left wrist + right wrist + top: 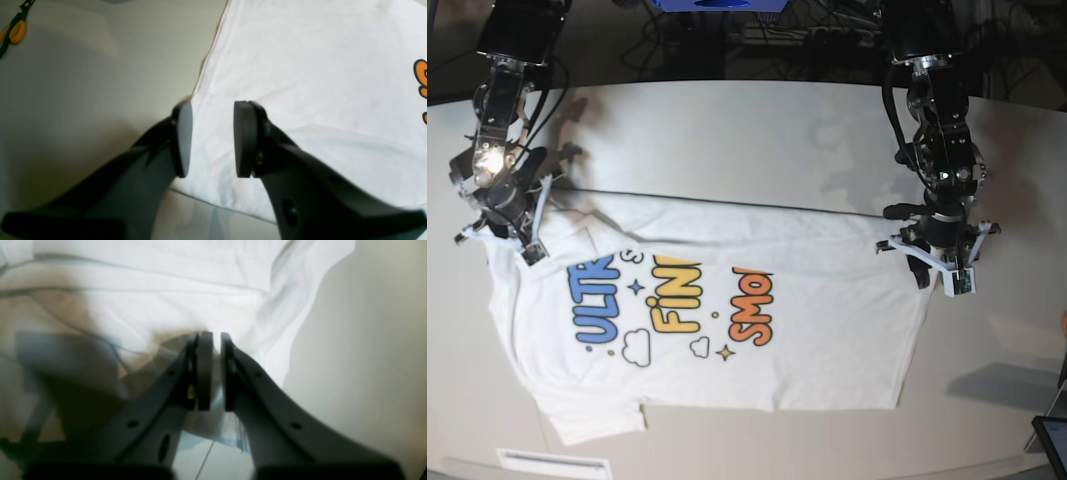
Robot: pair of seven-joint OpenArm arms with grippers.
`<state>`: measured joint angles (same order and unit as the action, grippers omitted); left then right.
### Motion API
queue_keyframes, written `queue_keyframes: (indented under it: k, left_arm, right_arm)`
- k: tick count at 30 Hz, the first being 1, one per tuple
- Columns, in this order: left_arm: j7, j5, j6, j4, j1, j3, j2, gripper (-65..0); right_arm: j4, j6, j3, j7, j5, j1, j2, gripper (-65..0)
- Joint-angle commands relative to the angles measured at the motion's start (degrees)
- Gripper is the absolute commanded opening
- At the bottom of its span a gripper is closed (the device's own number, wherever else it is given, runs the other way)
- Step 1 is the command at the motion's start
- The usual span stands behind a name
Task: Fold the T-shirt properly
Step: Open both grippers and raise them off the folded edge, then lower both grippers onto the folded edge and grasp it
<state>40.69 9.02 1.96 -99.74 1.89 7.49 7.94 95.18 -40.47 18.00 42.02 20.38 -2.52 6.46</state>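
— Start at the counter's (757,120) left edge: what is there?

— The right gripper (212,371) hangs over the T-shirt's (727,310) upper left corner, where the cloth is bunched into folds. In the right wrist view its jaws stand only a narrow slit apart; white cloth fills the background behind them, but whether any of it is pinched in that slit I cannot tell.

— And the shirt itself?

— It lies spread across the middle of the counter, print up: blue "ULTRA", yellow "FINE", orange "SMOL", running sideways toward the far edge. Its far edge forms a straight line between the two arms — one sleeve sticks out near the front left.

— The right side?

— The left gripper (212,138) is above the shirt's upper right corner. Its jaws are clearly parted, a wide gap between the pads (184,138), with nothing clamped; the cloth's edge and corner lie below. Orange-handled scissors (13,30) lie on the counter beyond, well apart from the shirt.
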Motion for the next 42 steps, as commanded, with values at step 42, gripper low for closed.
queue_keyframes:
  k: [42]
  left_arm:
    - [-1.35,-0.8,-0.51,5.02,5.45,-10.52,1.51,-43.8]
  right_arm:
    - [-5.81,0.47,7.89,-0.83,-0.03,-0.24,1.06,-35.3]
